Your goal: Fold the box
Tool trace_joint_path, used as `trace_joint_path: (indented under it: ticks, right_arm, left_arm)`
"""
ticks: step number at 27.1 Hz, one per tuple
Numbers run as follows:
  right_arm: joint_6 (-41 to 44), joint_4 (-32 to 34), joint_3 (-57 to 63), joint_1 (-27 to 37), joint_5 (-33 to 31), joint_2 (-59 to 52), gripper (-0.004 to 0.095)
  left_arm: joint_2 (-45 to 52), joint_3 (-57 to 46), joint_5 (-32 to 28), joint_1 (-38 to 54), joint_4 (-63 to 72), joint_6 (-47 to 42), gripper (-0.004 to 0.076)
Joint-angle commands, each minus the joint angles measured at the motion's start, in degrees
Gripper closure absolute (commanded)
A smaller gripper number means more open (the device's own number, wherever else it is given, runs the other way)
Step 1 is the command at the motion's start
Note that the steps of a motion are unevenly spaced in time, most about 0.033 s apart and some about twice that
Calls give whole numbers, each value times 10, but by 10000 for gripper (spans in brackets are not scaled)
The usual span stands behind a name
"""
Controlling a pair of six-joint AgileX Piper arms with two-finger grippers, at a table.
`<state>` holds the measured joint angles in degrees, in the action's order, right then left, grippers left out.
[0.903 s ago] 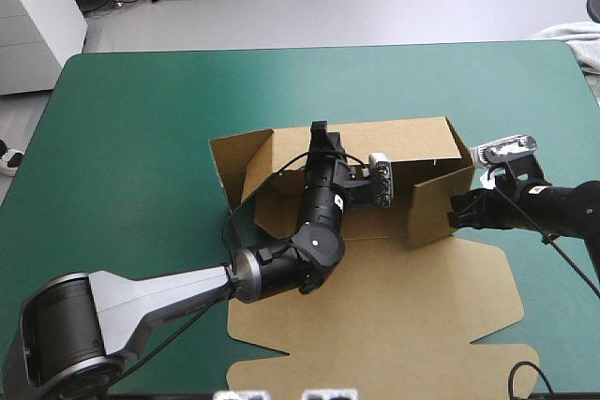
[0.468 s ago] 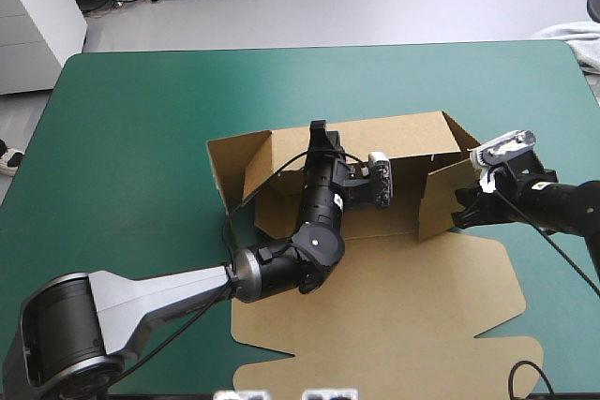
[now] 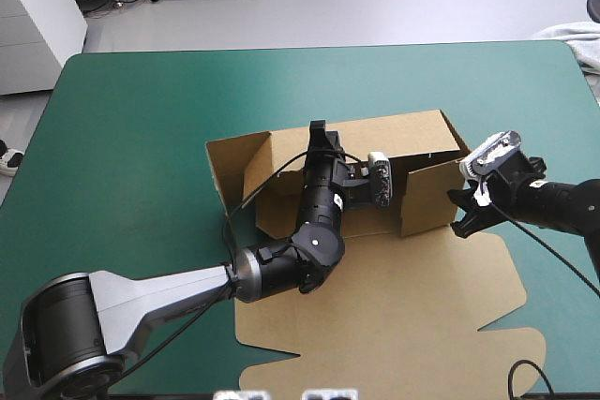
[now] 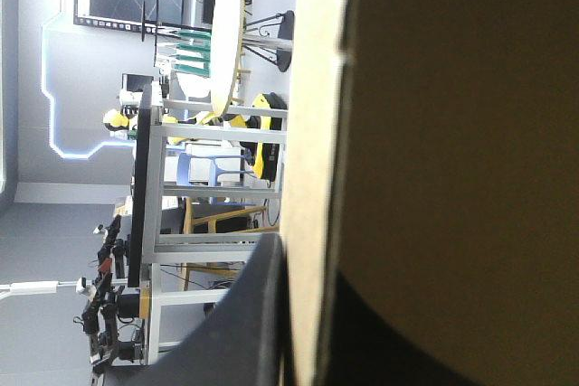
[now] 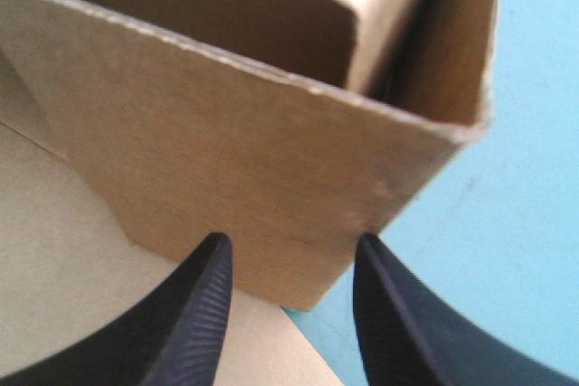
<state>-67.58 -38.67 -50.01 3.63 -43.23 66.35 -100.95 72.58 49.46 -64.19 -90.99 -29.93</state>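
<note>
The brown box (image 3: 375,320) lies mid-table with its back wall (image 3: 394,138) raised and its lid flat toward the near edge. My left gripper (image 3: 319,135) reaches over the tray floor and is shut on the back wall's top edge. In the left wrist view the board edge (image 4: 317,133) runs between the black fingers (image 4: 258,314) of that gripper (image 4: 312,264). The right side flap (image 3: 431,196) stands upright, bent inward from the back wall's right corner. My right gripper (image 3: 461,213) is open just outside it; in the right wrist view that gripper (image 5: 291,246) faces the flap's (image 5: 235,160) outer face.
A left side flap (image 3: 236,168) stands raised at the box's other end. The teal-green cover (image 3: 131,119) lies bare around the box. A pale cloth (image 3: 577,39) shows at the table's far right corner.
The right side flap has swung inward, toward the left gripper. My right gripper has rolled and moved a little with it. The left arm has held still on the back wall.
</note>
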Motion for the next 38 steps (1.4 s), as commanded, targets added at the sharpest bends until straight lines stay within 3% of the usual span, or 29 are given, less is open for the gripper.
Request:
trace_joint_path:
  ticks: [1, 12, 20, 23, 27, 35, 38]
  right_arm:
    - [-65, -81, -17, 1, -3, -8, 503]
    - [-98, -131, -17, 1, 16, 28, 503]
    - [-98, -212, -17, 1, 54, 95, 511]
    - [-94, -236, -17, 1, 53, 107, 615]
    - [-90, -243, -17, 1, 50, 114, 925]
    - [-92, -231, -17, 1, 42, 115, 911]
    - [-74, -212, -17, 1, 41, 115, 911]
  left_arm:
    - [24, 16, -5, -3, -22, -15, 734]
    - [24, 16, -5, -3, -22, -15, 734]
    - [24, 16, -13, -3, -21, -15, 734]
    - [24, 16, -14, -3, -20, -15, 734]
    - [24, 16, -14, -3, -20, -15, 734]
    - [24, 16, -7, -3, -20, -28, 722]
    - [24, 16, -7, -2, -25, -28, 653]
